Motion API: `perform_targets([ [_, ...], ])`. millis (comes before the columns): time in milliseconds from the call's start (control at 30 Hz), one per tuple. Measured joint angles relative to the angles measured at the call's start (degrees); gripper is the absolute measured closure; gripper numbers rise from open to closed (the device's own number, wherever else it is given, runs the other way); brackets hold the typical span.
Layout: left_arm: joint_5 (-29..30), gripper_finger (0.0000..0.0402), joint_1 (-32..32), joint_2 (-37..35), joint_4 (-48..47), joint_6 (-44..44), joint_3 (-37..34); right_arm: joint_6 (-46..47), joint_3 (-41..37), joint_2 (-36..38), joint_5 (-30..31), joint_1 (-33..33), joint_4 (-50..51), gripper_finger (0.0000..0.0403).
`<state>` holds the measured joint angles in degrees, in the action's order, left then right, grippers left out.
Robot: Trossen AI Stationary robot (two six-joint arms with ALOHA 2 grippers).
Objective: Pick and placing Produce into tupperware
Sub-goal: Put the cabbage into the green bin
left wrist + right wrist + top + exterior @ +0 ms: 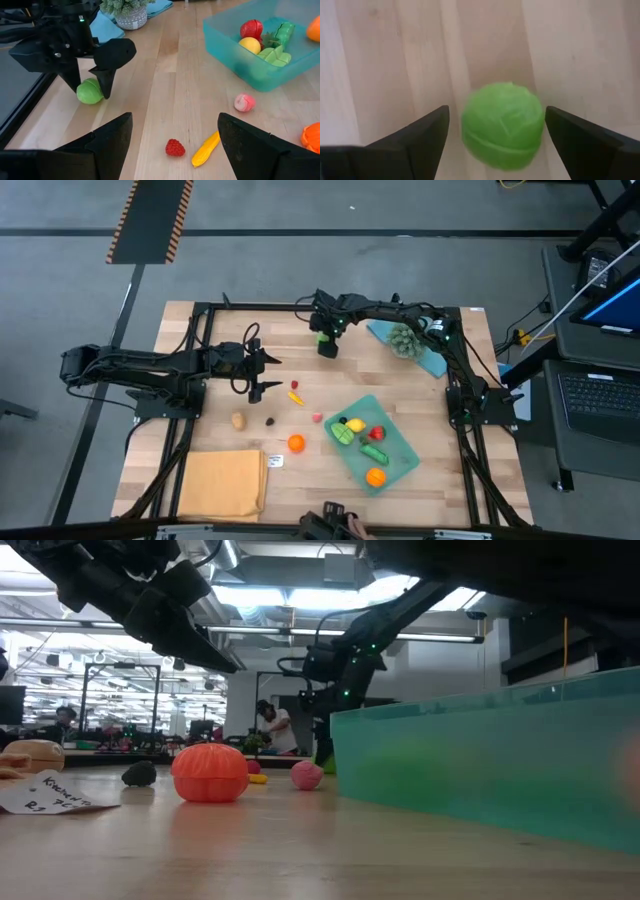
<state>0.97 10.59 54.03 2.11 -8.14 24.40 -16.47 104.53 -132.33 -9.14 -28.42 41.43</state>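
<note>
Right gripper: hanging straight over a green cabbage-looking ball, fingers spread wide with the ball sitting between them, not squeezed yet. Looks to me like the grab is about to happen.

Left gripper: also spread wide, nothing in it, hovering just short of the loose pieces in the middle of the table.

Tupperware: the teal container, well off from the right gripper, toward the near right part of the table.

Already in: a yellow lemon-ish piece, a red one, a couple of green bits and an orange. So roughly five pieces done, I'd say.

Still out, just ahead of the left gripper: a red strawberry and a yellow banana or pepper thing, almost touching each other.

Still out, farther past them: a pink ball, a bigger orange, a small dark piece and a tan potato-ish one.

Progress guess: a bit under halfway, with seven or so left counting the green ball.

Not part of it: spiky grey-green potted plant on the blue cloth, plus the orange-yellow cloth.
</note>
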Motion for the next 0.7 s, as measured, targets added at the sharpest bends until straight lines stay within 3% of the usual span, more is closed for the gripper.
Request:
perform_targets([
  [500, 0.0, 0.0115, 0.0, 0.0, 0.0, 0.0, 0.0, 1.1, 0.0, 0.0, 1.2, 0.0, -1.0, 0.0075],
  [700, 0.0, 0.0115, 0.0, 0.0, 0.0, 0.0, 0.0, 1.2, 0.0, 0.0, 2.7, 0.0, -1.0, 0.0097],
])
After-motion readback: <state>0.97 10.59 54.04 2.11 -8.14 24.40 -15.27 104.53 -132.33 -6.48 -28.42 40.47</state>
